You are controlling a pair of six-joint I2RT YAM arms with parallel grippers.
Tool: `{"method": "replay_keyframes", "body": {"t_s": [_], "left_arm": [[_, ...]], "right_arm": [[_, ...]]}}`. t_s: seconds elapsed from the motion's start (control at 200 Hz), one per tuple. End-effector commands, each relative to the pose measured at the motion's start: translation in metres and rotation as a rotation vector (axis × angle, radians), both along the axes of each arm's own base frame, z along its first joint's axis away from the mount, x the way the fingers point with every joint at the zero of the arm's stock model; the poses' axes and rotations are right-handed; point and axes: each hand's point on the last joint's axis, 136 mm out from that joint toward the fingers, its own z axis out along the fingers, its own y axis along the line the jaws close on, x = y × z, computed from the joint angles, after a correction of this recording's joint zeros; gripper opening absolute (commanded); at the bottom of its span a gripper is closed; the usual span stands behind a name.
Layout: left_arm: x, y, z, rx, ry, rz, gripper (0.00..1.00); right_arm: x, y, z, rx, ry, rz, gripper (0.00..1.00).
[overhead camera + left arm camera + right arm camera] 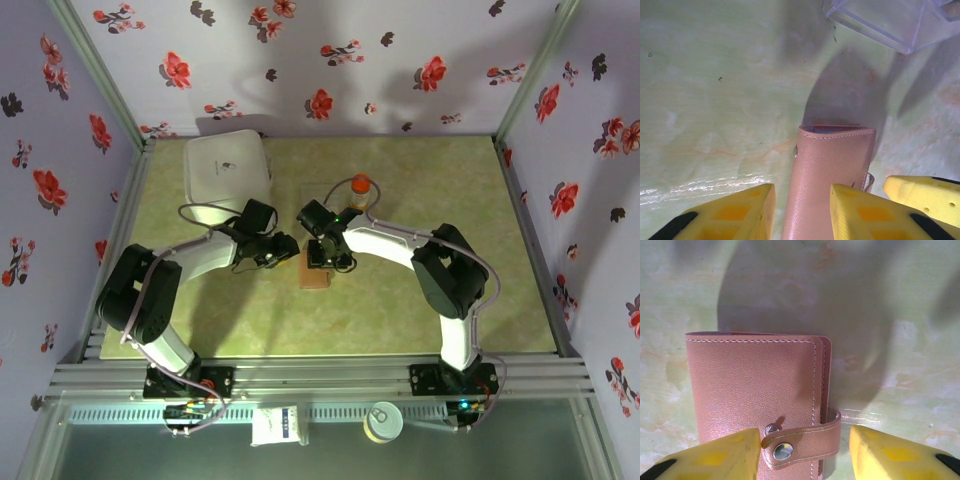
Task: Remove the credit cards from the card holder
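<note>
Right wrist view, opening step: card holder [752, 390] folded closed, right gripper [805, 440] open astride its strap [807, 432] at 6 o'clock, left gripper [802, 190] at its left edge, grip unclear; next probably lift strap, unfold it.

The card holder [315, 276] lies on the table [440, 310] just below the centre of the frame. Its left edge is by the left claw [289, 250], and the right claw [320, 264] is over its upper edge. A square container [228, 170] sits to its upper left and a bottle [360, 190] to its upper right. In the left wrist view a box [890, 22] stands at the upper right, behind the holder.
</note>
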Motion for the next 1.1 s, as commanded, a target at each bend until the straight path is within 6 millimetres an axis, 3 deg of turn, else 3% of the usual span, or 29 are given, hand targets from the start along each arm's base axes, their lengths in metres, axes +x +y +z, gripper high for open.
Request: {"method": "replay_keyframes", "body": {"t_s": [0.0,0.155,0.295,0.675,1.095], "left_arm": [[-0.001,0.005,0.002,0.006,-0.003,0.017,0.34],[0.0,0.004,0.003,0.0,-0.004,0.018,0.34],[0.0,0.004,0.003,0.0,-0.003,0.018,0.34],[0.0,0.004,0.002,-0.001,-0.005,0.016,0.34],[0.001,0.002,0.001,-0.005,-0.002,0.013,0.34]], "right_arm": [[0.0,0.0,0.004,-0.017,-0.006,0.023,0.51],[-0.002,0.01,0.001,0.026,0.011,0.038,0.6],[0.001,-0.005,-0.001,-0.045,-0.004,0.016,0.58],[0.005,-0.037,0.011,-0.091,-0.045,-0.053,0.33],[0.003,-0.022,-0.019,0.016,0.041,-0.078,0.2]]}}
